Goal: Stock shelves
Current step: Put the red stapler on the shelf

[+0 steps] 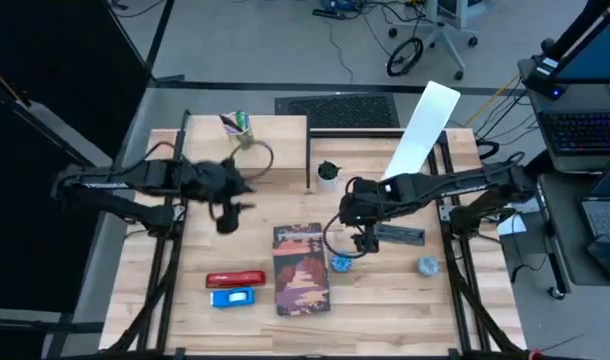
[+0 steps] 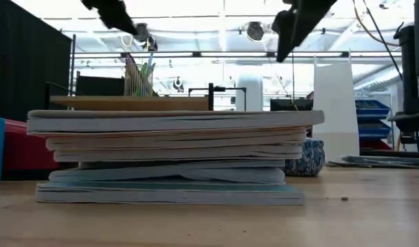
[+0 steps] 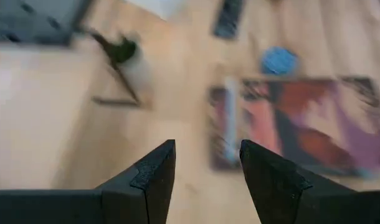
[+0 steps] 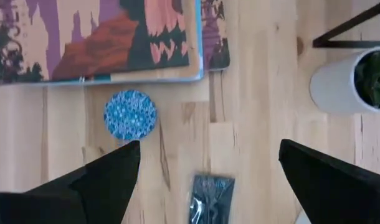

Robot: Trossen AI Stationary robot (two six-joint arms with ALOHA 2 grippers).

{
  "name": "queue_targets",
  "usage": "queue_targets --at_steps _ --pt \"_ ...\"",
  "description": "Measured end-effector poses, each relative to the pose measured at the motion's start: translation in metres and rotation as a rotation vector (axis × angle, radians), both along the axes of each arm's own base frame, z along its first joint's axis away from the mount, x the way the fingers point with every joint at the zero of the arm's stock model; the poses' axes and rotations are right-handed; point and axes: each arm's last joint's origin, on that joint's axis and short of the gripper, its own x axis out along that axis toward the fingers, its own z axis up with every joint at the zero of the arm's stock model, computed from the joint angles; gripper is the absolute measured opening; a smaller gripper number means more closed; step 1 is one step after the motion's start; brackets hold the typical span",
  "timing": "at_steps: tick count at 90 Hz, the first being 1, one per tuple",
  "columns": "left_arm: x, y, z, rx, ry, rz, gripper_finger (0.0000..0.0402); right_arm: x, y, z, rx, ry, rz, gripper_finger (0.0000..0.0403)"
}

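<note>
Diagonally, white file holder (image 1: 422, 131) beside wood shelf (image 1: 245, 150).

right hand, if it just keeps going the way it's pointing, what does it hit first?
Probably bare table. The open right hand points down at the wood between the blue disc and the white pot, with a dark packet close to its line. Depth is unclear, so the packet could come first.

I see a book cover (image 4: 96, 37) in purple, rust-orange and pink on my light-wood tabletop (image 1: 385, 300). The round disc (image 4: 130, 115) is blue with white speckling. A red case (image 1: 235, 279) sits beside a bright blue one (image 1: 234, 297).
</note>
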Motion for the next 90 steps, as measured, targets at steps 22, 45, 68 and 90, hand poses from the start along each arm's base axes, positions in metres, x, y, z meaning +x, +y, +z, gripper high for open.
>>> queue_targets --at_steps 22,45,68,90 --pt "-0.002 -0.052 -0.017 -0.180 0.171 -0.051 0.0168 -0.022 -0.004 -0.024 0.005 -0.013 -0.011 0.0363" --pt "-0.003 -0.101 -0.044 -0.255 0.394 -0.048 0.0168 -0.030 -0.005 -0.049 0.035 -0.047 -0.068 0.0363" --pt "0.008 -0.111 -0.064 -0.257 0.515 -0.003 0.0172 -0.025 -0.004 -0.050 0.041 -0.095 -0.059 0.0363" --pt "0.010 -0.113 -0.076 -0.257 0.626 0.029 0.0234 -0.025 -0.004 -0.050 0.050 -0.097 -0.078 0.0363"
